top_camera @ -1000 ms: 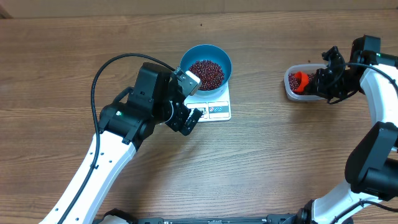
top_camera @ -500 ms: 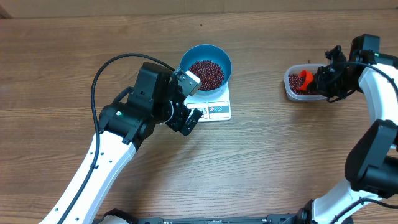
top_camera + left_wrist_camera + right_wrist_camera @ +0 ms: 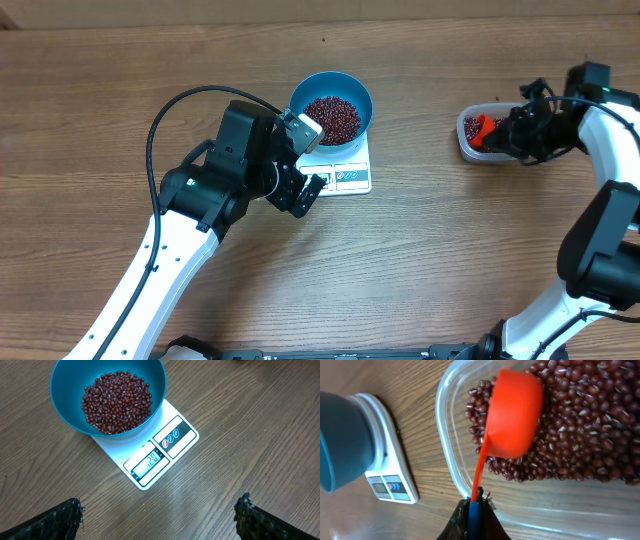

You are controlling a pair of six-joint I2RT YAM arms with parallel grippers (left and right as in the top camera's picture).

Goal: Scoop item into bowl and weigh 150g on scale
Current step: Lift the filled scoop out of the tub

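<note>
On the counter (image 3: 450, 250), toward 12 o'clock in the overhead view, the bowl (image 3: 65, 380) sits on the scale (image 3: 172, 440) and covers its far end. The display strip shows at the bowl's 6 o'clock. A heap of beans (image 3: 116, 402) fills the bowl's bottom. At the scale's 9 o'clock the left gripper (image 3: 159, 519) hovers with fingers spread wide, holding nothing, apart from bowl and scale. Well off at the bowl's 3 o'clock stands a clear tub (image 3: 447, 455) with more beans inside. Over it the right gripper (image 3: 475, 520) is clamped tight on the blue handle tip of an orange scoop (image 3: 515, 415). The scoop's cup hangs over the tub's beans; whether it touches them I cannot tell.
</note>
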